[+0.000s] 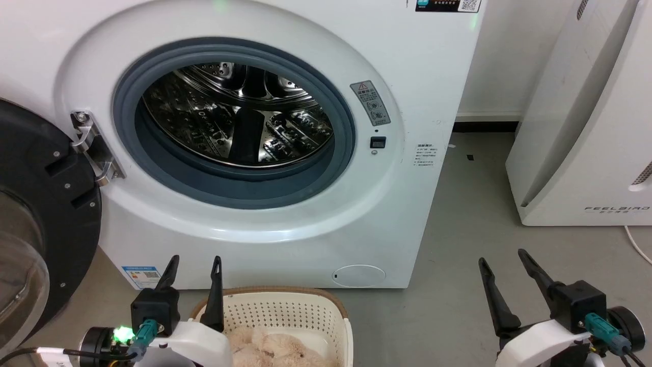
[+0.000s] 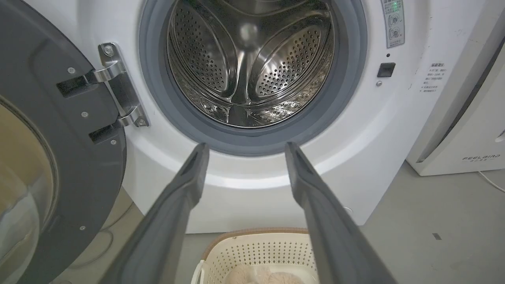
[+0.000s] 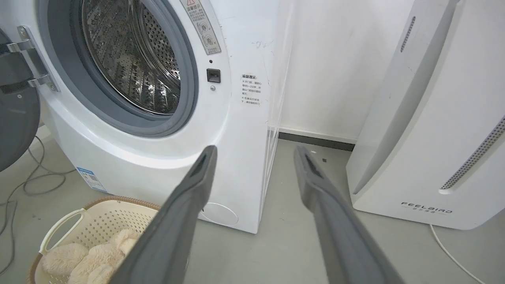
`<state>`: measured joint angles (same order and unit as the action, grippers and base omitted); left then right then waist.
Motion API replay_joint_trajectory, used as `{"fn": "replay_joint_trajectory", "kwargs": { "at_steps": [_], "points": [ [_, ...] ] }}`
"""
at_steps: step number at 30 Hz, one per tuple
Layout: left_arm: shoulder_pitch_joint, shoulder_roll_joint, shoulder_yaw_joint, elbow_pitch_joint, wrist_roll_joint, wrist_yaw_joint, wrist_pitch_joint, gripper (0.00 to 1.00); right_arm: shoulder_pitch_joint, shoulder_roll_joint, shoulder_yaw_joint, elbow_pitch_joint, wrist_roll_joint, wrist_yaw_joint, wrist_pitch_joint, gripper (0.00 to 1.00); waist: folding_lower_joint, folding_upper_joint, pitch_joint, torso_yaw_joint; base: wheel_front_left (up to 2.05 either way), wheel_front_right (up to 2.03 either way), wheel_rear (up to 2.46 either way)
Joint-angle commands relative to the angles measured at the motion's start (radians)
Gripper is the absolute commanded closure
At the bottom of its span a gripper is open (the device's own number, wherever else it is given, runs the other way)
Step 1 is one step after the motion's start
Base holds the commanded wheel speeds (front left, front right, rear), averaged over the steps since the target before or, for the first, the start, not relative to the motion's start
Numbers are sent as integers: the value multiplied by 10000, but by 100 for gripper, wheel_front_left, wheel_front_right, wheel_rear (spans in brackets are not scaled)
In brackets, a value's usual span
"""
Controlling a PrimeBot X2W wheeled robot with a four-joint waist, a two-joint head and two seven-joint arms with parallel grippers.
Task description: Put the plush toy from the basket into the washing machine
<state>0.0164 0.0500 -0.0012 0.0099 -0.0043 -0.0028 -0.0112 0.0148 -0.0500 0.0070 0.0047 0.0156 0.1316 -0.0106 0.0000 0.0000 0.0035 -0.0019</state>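
Note:
The white washing machine (image 1: 417,66) stands before me, its black-framed door (image 1: 35,219) swung open to the left and the steel drum (image 1: 239,112) bare inside the grey gasket. On the floor at its foot sits the cream perforated basket (image 1: 285,311) with a brown rim. The cream-beige plush toy (image 1: 270,351) lies inside it, partly cut off by the picture's bottom edge. My left gripper (image 1: 196,265) is open, hovering above the basket's left rim. My right gripper (image 1: 504,260) is open over the floor to the basket's right. The plush toy (image 3: 86,256) also shows in the right wrist view.
A white slanted appliance marked FEELBIRD (image 1: 586,127) stands to the right of the washer, with a strip of grey floor (image 1: 468,204) between them. A white cable (image 1: 636,244) lies by its base. Grey cables (image 3: 35,181) trail on the floor left of the washer.

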Motion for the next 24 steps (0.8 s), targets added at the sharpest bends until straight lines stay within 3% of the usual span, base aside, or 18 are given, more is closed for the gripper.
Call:
{"fn": "replay_joint_trajectory", "kwargs": {
  "at_steps": [1,24],
  "points": [
    [69,0,-33,49,-106,0,-96,0,20,0,29,41,55,-1,-103,0,0,0,9,-4,0,0,0],
    [-342,83,-301,1246,-509,-235,-356,0,-54,-1,188,37,371,-2,-583,0,0,0,620,-204,0,0,0]
  ]
}}
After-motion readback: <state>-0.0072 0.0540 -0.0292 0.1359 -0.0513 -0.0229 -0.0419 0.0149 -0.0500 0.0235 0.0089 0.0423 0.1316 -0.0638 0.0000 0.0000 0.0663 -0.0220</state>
